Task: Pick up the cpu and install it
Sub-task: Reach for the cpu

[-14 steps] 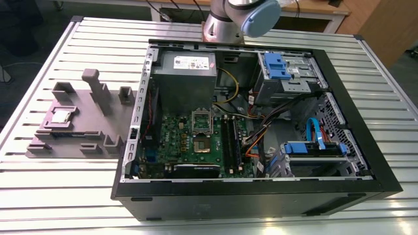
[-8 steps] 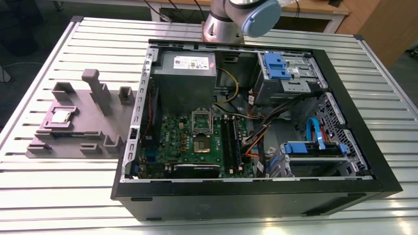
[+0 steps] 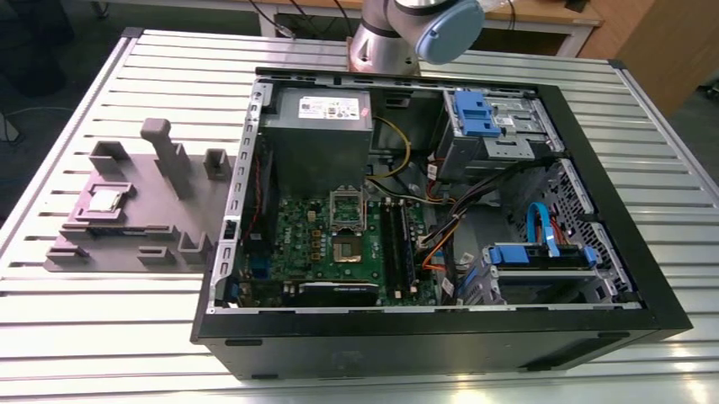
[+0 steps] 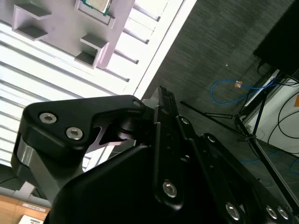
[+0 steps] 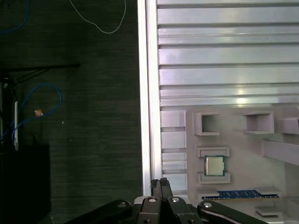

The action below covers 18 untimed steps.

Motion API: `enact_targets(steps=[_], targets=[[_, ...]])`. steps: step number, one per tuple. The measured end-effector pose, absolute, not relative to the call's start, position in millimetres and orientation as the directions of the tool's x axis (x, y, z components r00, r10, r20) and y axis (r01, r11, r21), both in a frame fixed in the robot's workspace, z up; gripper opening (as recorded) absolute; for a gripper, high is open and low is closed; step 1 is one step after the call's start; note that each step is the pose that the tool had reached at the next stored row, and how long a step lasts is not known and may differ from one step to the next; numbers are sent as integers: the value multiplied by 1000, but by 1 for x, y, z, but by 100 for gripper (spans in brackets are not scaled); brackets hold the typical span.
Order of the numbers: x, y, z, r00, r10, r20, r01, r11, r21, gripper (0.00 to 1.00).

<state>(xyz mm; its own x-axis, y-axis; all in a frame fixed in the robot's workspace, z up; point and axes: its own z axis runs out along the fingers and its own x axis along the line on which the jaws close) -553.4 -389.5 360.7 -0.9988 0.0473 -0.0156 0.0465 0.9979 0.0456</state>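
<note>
you are hovering the end effector (image 5: 160, 183), pinched narrow and holding nothing, over the tabletop (image 5: 224, 70) edge, while the cpu (image 5: 214, 165) is sitting flat in its fixture (image 5: 233, 140) pocket, near but off to one side, not beneath the fingertips.

The scene is evenly lit; the worktop (image 4: 28, 60) is washed out by glare in the second wrist view.

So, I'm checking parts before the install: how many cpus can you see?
1. The cpu lies in a pocket of the fixture, on the table at the exterior view's left of the open case. Others could be hidden inside the case.
</note>
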Motion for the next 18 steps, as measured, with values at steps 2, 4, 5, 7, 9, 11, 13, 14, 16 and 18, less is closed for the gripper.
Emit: enact_targets(steps=[2, 4, 5, 7, 9, 11, 13, 14, 16, 18], targets=[[-553, -390, 361, -999, 47, -16, 47, 998, 46, 10], [-553, -390, 361, -999, 47, -16, 47, 998, 46, 10], [-553, -390, 361, -999, 47, -16, 47, 998, 46, 10], [-553, -390, 361, -999, 47, -16, 47, 998, 46, 10], [-553, -390, 361, -999, 47, -16, 47, 998, 46, 10], [-553, -390, 361, -999, 47, -16, 47, 998, 46, 16], [-553, -390, 361, -999, 47, -16, 47, 998, 46, 23], [-553, -390, 361, -999, 47, -16, 47, 998, 46, 23], [-552, -390, 361, -999, 47, -16, 47, 998, 46, 30], [-552, -390, 361, -999, 47, -16, 47, 998, 45, 30]])
